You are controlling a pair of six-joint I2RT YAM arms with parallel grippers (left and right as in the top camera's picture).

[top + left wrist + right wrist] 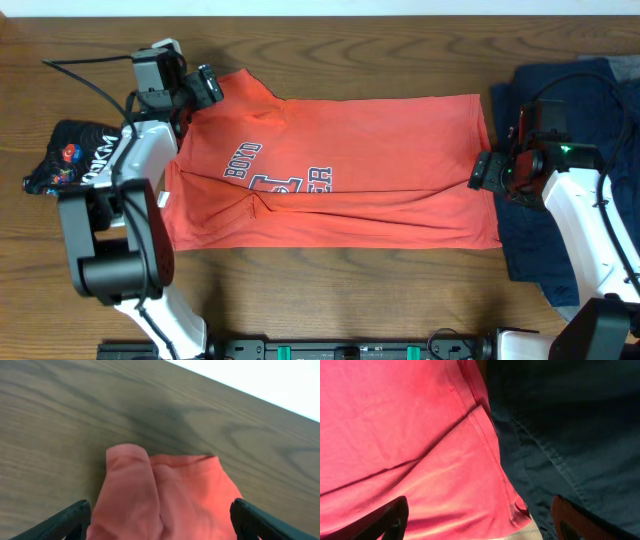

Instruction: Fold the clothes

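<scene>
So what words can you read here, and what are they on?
"BOYD": on the red shirt, navy letters.
"ER": the end of a word on the same shirt; the rest is hidden in a fold.
Black shirt: white print, too blurred to read.

Wooden table (350,295) under coral-red T-shirt (390,150), navy garments (525,245), black printed shirt (65,162).

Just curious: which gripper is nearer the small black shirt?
Left. Left gripper is over the red T-shirt sleeve, near the black shirt; right gripper is at the opposite hem.
</scene>
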